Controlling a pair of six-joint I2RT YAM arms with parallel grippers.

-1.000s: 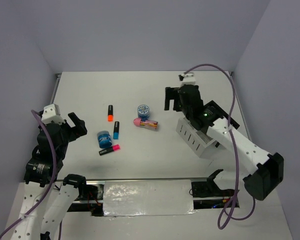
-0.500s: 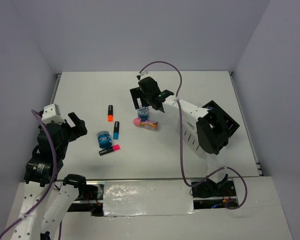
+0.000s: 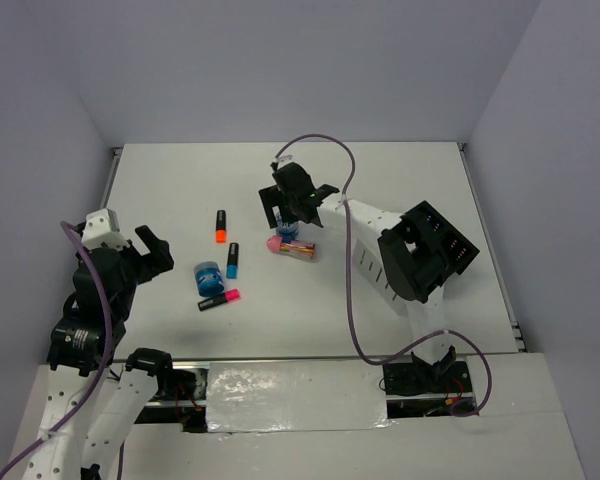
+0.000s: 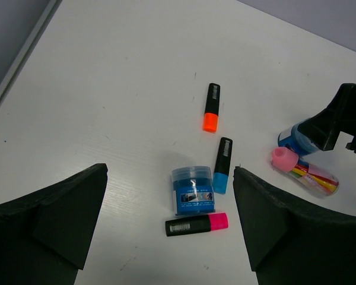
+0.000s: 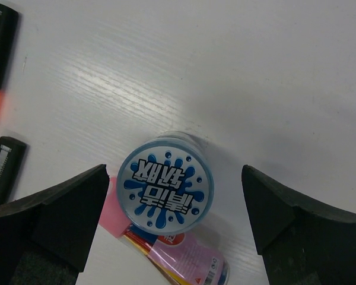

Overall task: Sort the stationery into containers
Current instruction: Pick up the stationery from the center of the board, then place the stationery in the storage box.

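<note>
While my right jaws are hanging wide over the blue round tub (image 5: 165, 181) standing on the desk (image 5: 273, 71), I'm worrying about the pink-capped tube (image 5: 184, 267) just beside it: closing could be catching or shoving that too. My left jaws are gaping wide, well apart.

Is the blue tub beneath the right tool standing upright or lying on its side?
Upright. In the right wrist view the blue tub shows its round printed lid face-on, its side wall barely visible.
</note>
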